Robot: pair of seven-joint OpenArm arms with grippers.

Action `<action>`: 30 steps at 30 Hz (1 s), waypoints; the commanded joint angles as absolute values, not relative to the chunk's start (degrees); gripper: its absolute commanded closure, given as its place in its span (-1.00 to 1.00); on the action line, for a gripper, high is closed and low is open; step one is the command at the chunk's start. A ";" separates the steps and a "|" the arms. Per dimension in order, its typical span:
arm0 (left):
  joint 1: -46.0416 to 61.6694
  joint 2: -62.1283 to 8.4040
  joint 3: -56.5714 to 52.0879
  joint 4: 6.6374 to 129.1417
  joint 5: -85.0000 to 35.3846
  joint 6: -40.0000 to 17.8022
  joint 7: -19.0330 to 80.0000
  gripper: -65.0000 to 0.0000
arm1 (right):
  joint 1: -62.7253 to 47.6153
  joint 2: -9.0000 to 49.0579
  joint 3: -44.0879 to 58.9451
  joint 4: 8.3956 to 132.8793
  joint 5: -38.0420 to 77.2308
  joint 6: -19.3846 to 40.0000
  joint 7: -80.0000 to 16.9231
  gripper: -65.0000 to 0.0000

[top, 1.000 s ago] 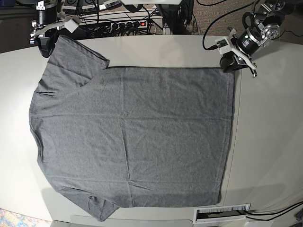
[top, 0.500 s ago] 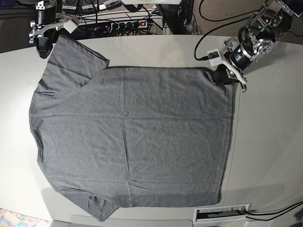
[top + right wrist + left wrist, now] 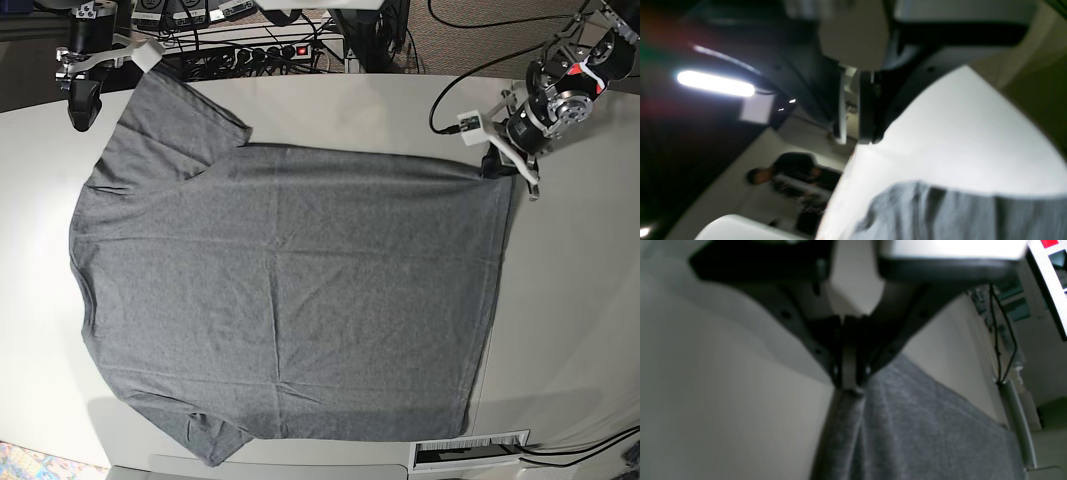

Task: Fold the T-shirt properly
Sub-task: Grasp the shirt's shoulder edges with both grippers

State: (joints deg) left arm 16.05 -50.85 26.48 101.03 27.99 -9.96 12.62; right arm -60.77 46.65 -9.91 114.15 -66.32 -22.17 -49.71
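The grey T-shirt (image 3: 290, 290) lies spread flat on the white table (image 3: 580, 300), neck to the left and hem to the right. My left gripper (image 3: 497, 166) is at the shirt's far right hem corner. In the left wrist view my left gripper (image 3: 848, 386) is shut on that corner of the T-shirt (image 3: 913, 436), which hangs taut from the tips. My right gripper (image 3: 80, 108) is beyond the far left sleeve, apart from the cloth. In the right wrist view my right gripper (image 3: 850, 141) has its jaws together with nothing in them, and the T-shirt (image 3: 940, 213) lies below.
A power strip and cables (image 3: 265, 50) lie behind the table's far edge. A white labelled slot (image 3: 470, 452) sits at the table's front edge. Bare table lies to the right of the shirt.
My left gripper went left, then back right with the hem corner, pulling the shirt's far edge taut and shifting the shirt right. My right gripper now stands clear of the sleeve.
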 commanded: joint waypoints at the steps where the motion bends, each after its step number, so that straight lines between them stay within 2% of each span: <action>1: 17.34 -51.99 26.55 101.97 27.38 -12.05 13.87 1.00 | -61.10 47.31 -9.69 114.91 -65.32 -22.90 -49.50 0.74; 2: 18.11 -52.18 26.55 102.69 27.38 -12.03 14.20 1.00 | -61.10 47.31 -9.69 114.91 -63.07 -22.33 -48.38 0.74; 7: 21.71 -52.27 26.55 106.00 27.38 -11.90 16.23 1.00 | -61.10 47.31 -9.69 114.93 -51.83 -11.51 -41.45 0.74; 15: 25.30 -52.29 26.55 106.89 28.91 -11.90 16.73 1.00 | -59.77 47.27 -9.69 114.93 -51.44 -11.31 -33.06 0.74; 20: 26.04 -52.25 26.55 106.89 28.93 -11.90 16.73 1.00 | -59.68 47.33 -13.10 116.18 -47.81 -11.88 -37.76 0.74; 24: 26.00 -52.25 26.55 106.89 28.91 -11.90 16.69 1.00 | -59.66 47.29 -18.87 117.05 -44.58 -3.05 -37.10 0.74; 27: 26.02 -52.23 26.55 106.89 28.91 -11.90 16.69 1.00 | -59.66 47.29 -21.89 117.05 -44.14 -1.89 -36.93 0.74; 30: 26.02 -52.23 26.55 106.89 28.91 -11.90 16.69 1.00 | -59.59 47.27 -22.48 117.05 -44.14 -1.89 -36.40 0.59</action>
State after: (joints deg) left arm 25.08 -51.35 26.20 107.13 30.17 -8.84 15.84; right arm -59.16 46.68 -22.57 116.22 -43.51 -1.26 -36.75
